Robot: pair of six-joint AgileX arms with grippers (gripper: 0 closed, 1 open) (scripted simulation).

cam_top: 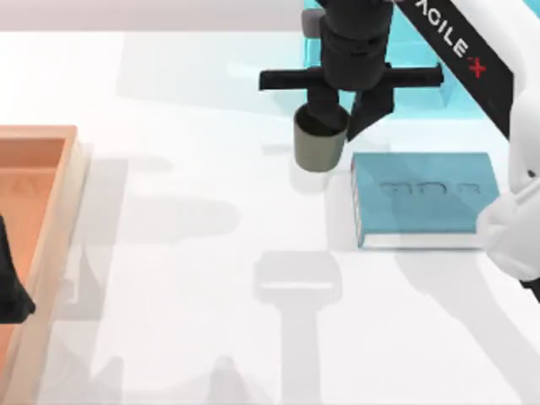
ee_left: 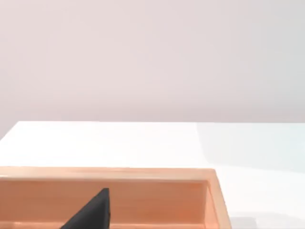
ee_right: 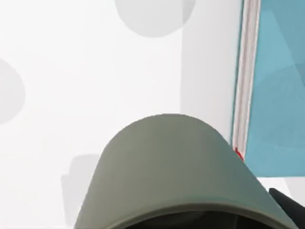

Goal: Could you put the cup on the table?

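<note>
My right gripper (cam_top: 344,118) is clamped on the small olive-brown cylindrical cup (cam_top: 320,142), held above the white table (cam_top: 211,253) just left of the teal book (cam_top: 422,198). Left gripper (cam_top: 13,291) parked over wooden tray (cam_top: 51,160); can't tell its fingers.

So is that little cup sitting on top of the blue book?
No, in the top view the cup is off the book's left edge, gripped by the right claw over the white table.

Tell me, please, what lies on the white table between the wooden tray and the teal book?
Only bare table with shadows separates tray from book, in the top view.
</note>
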